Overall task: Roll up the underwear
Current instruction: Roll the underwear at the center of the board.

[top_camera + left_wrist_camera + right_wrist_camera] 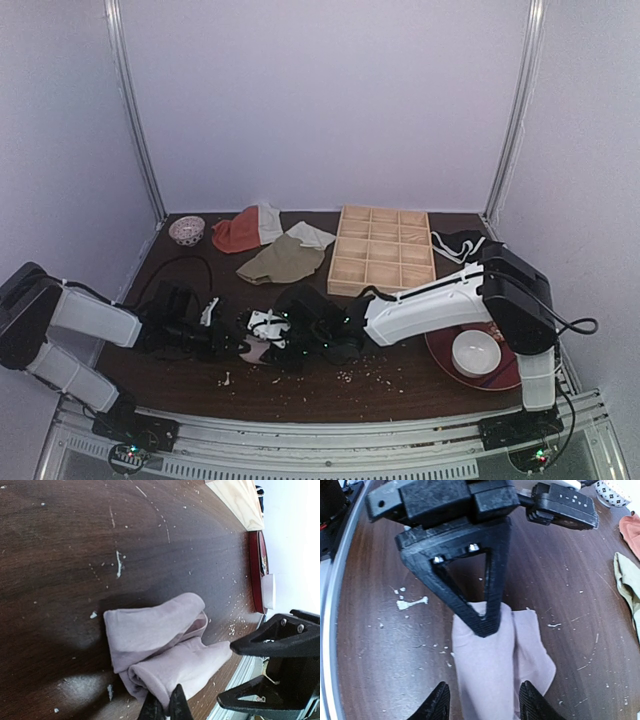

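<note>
Lying half-rolled on the dark table (pixel 75 540), the underwear (pixel 160 645) looks limp and light, so you should take its rolled end, where the left gripper (pixel 162 707) is clamped, while the right gripper (pixel 485 705) straddles it, jaws apart

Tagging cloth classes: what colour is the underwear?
The underwear is plain dusty mauve-pink; best seen in the right wrist view.

From above, the underwear (pixel 258 350) is mostly hidden between the left gripper (pixel 165 707) and right gripper (pixel 484 702). The right wrist view's bottom edge cuts it off.
</note>
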`<state>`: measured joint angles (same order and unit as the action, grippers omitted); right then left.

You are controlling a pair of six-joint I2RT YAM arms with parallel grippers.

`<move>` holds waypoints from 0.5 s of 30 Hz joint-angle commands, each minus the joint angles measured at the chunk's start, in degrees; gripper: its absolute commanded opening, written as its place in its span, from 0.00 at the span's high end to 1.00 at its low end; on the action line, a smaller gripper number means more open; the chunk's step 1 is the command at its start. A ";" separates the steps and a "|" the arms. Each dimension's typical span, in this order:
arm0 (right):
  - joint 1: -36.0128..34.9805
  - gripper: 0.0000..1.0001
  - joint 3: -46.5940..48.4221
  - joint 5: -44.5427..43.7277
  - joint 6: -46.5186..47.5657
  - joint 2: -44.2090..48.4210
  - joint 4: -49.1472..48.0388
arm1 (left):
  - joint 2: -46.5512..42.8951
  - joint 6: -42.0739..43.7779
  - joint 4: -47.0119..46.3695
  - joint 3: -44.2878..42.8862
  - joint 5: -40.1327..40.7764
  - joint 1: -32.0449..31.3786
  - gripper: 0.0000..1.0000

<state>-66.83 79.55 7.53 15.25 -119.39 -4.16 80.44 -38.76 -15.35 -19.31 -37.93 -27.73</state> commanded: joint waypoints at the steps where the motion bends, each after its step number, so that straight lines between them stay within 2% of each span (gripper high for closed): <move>1: 0.27 0.53 0.79 -2.77 2.72 -1.96 -0.97 | -0.62 0.14 -1.17 -0.47 -0.30 -0.25 1.00; 11: -0.70 0.53 0.43 -1.86 4.46 -3.77 -0.19 | -0.64 -0.04 -1.08 -0.29 -0.31 -0.29 1.00; 15: -0.93 0.57 0.43 -2.33 5.27 -4.47 -0.31 | -0.76 -0.08 -1.00 -0.29 -0.29 -0.28 1.00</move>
<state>-67.24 79.57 6.22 19.29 -122.26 -4.49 80.44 -38.79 -15.33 -19.31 -37.91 -27.75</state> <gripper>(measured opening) 0.445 0.016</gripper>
